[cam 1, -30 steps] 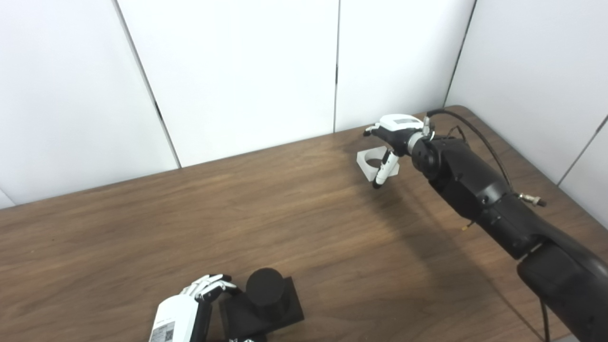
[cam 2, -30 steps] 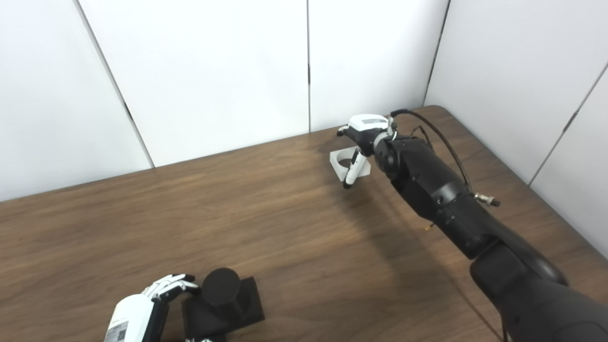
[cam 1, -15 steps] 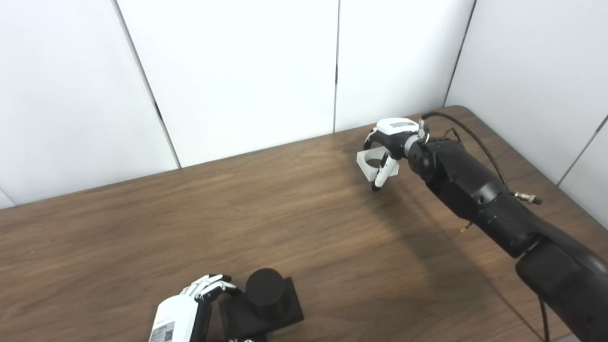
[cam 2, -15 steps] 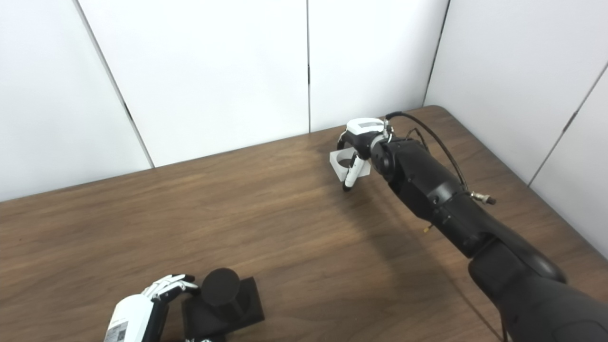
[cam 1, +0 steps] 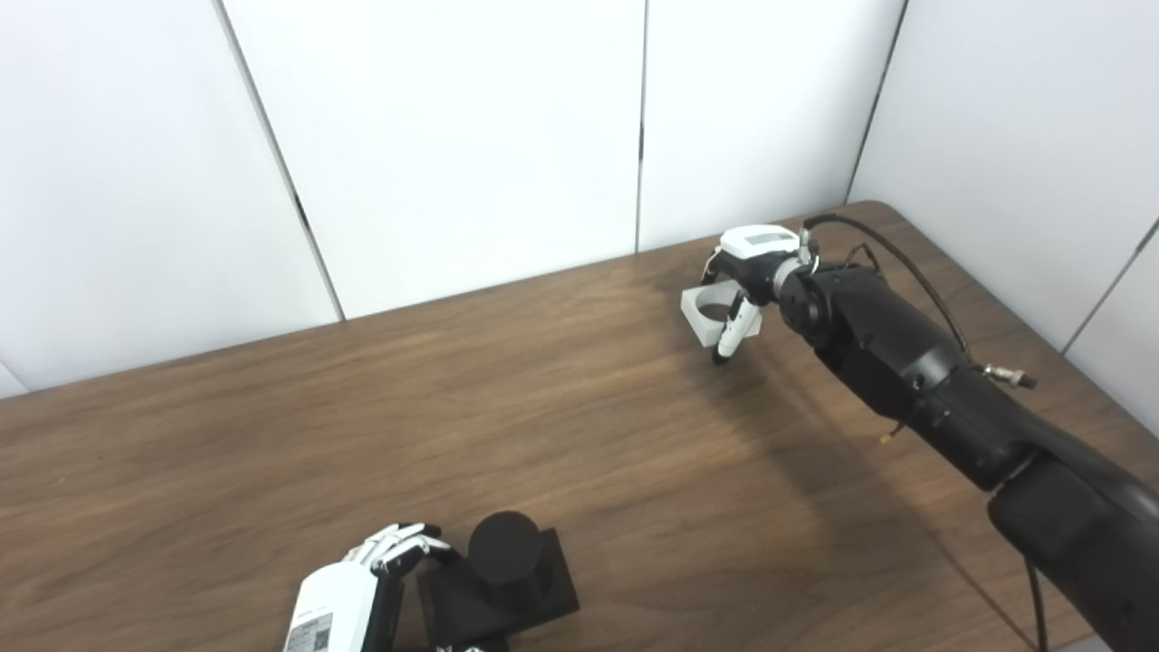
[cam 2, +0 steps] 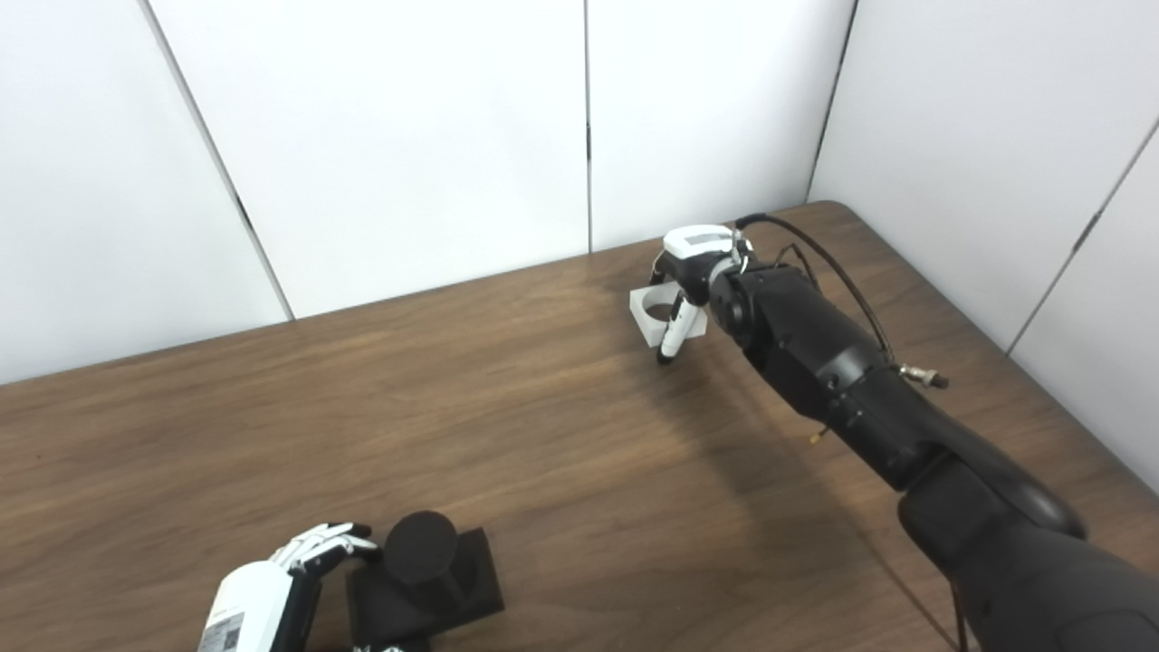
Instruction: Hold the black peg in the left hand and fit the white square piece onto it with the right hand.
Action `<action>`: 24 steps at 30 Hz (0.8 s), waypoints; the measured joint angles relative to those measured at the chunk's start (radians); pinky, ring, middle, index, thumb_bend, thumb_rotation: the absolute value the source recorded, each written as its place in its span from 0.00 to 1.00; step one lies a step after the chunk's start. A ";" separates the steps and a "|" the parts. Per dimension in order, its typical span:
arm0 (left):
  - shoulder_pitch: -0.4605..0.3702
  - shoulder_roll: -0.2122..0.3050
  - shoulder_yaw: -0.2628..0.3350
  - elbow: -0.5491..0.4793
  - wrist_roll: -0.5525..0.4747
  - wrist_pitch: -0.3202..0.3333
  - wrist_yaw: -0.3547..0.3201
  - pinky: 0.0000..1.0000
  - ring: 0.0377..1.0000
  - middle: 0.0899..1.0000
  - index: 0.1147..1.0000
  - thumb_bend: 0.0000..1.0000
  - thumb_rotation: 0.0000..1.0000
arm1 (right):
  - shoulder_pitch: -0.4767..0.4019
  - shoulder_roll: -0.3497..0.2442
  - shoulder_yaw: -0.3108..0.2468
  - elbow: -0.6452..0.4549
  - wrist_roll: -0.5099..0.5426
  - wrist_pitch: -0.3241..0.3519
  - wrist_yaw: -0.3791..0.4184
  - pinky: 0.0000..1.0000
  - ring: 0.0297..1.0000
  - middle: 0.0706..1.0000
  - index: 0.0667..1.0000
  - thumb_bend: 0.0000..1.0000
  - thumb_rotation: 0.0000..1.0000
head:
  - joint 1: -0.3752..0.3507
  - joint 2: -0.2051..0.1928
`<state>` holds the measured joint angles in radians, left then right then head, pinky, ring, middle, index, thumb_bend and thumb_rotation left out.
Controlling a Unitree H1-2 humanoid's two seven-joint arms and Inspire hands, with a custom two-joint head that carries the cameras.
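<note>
My right hand (cam 1: 744, 272) closes around the white square piece (cam 1: 709, 312) near the table's (cam 1: 579, 435) far edge, well apart from the black peg (cam 1: 503, 548) that my left hand (cam 1: 385, 566) grips by the near edge.

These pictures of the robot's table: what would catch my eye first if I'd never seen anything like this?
Probably the long black right arm reaching to the table's far right corner, where its right hand curls over a white square piece with a round hole. Next, at the near edge, a black peg stands upright on a square black base, with the white left hand right beside it. Everything sits on a dark wooden table against plain white walls.
</note>
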<state>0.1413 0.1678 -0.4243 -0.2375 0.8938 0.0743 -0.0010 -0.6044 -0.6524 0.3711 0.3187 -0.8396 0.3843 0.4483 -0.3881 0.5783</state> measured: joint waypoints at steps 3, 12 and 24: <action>0.000 0.000 0.000 -0.001 0.000 0.000 0.000 0.76 0.83 0.76 0.42 0.51 0.04 | 0.000 -0.006 0.001 -0.002 -0.005 0.000 0.008 0.95 0.99 0.94 0.74 0.85 0.27 | -0.002 0.002; 0.000 0.004 0.003 -0.002 -0.003 -0.001 0.000 0.76 0.83 0.76 0.42 0.51 0.04 | 0.002 -0.025 0.001 -0.003 -0.013 0.000 0.013 0.94 0.99 0.94 0.73 0.84 0.24 | -0.003 0.005; 0.000 0.007 0.004 -0.002 -0.014 -0.002 0.000 0.76 0.83 0.76 0.42 0.51 0.04 | 0.008 -0.025 0.001 -0.009 -0.012 -0.003 0.013 0.93 0.96 0.91 0.69 0.82 0.22 | -0.008 0.006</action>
<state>0.1410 0.1749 -0.4202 -0.2392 0.8795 0.0719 -0.0012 -0.5967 -0.6775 0.3720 0.3095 -0.8512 0.3818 0.4617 -0.3958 0.5844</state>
